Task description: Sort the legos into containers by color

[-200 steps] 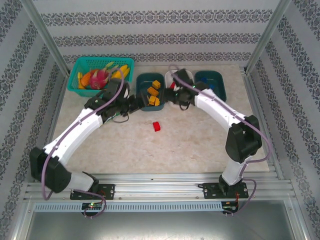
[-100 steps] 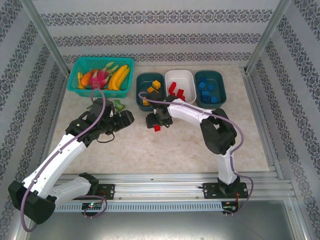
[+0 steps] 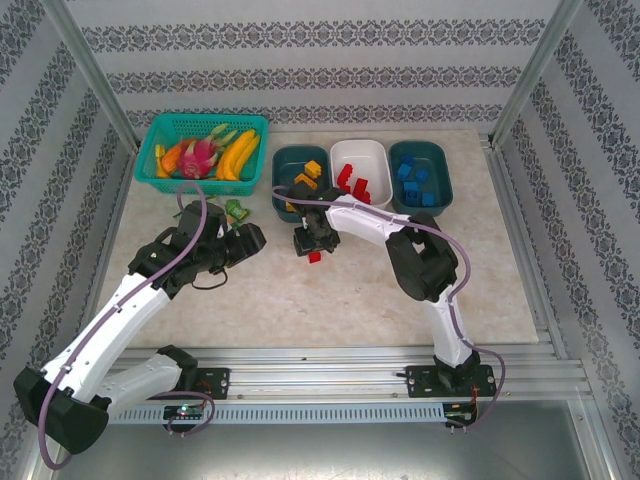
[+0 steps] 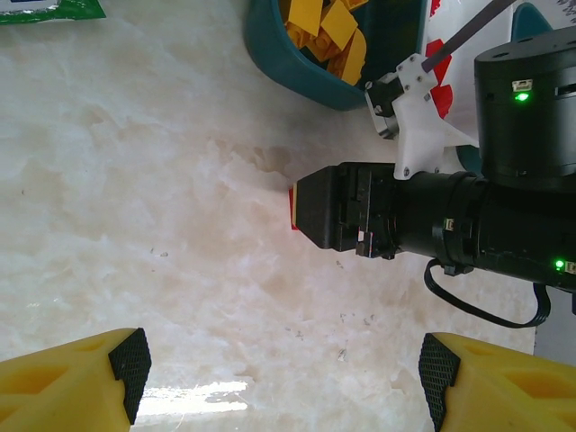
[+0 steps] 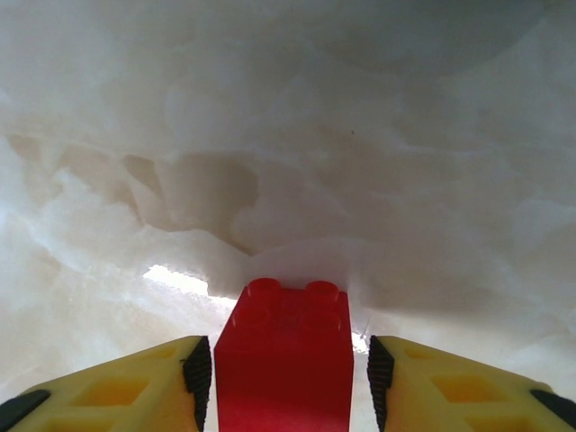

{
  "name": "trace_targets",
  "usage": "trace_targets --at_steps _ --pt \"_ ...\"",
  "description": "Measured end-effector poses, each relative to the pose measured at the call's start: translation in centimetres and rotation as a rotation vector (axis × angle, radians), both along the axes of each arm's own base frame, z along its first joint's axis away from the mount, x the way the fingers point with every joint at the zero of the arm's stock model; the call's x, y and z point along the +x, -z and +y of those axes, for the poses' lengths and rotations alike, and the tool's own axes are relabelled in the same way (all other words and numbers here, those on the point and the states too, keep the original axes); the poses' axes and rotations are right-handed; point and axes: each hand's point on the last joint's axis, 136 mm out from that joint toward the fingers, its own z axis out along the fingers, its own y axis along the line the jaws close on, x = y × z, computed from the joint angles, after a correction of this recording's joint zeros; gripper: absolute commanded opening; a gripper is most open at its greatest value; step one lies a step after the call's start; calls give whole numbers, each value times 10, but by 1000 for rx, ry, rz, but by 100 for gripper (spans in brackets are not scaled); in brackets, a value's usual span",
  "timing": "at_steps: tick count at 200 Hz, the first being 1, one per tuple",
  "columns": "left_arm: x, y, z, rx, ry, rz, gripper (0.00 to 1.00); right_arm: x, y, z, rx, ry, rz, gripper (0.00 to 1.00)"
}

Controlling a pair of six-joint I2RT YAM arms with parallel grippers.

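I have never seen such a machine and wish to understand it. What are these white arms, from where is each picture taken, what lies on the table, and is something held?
They are two robot arms, each ending in a two-finger claw. One picture looks down from above; the other two come from cameras on the wrists. On the table stand three tubs: the left teal tub holds yellow bricks, the white tub red bricks, the right teal tub blue bricks. Nearby is a basket of toy fruit. The left claw is open and empty. The right claw has its fingers close on both sides of a loose red brick on the table; whether they grip it I cannot tell.
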Motion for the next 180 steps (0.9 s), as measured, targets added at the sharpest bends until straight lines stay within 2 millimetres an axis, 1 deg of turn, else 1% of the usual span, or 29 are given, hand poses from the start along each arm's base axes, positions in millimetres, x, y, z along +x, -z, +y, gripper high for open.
trace_targets --at_steps 22,57,83,97,109,116,137,150,158,168,180 --pt "1 1 -1 -1 -2 6 81 -2 3 -2 -10 -1 11 47" --pt "5 6 -4 -3 1 19 81 -2 2 -2 -12 -5 11 33" --pt "10 9 -11 -18 19 30 81 -1 1 -3 -16 -6 5 29" --pt "14 11 -18 -29 39 40 81 1 -3 -5 -17 0 -2 29" --pt "20 10 -24 -35 55 44 81 4 -14 -8 -7 8 -20 28" --pt "25 7 -28 -41 65 41 81 7 -24 -11 4 18 -37 28" --pt "44 -8 -42 -64 92 12 81 25 -63 -28 55 71 -105 28" --pt "57 -17 -51 -84 105 -12 81 44 -87 -44 85 118 -152 28" --pt "65 -22 -57 -97 115 -23 81 59 -101 -56 103 153 -185 28" --pt "76 -26 -66 -112 127 -29 81 78 -115 -71 117 195 -223 28" --pt "92 -29 -78 -131 145 -30 81 99 -126 -91 125 245 -255 28"
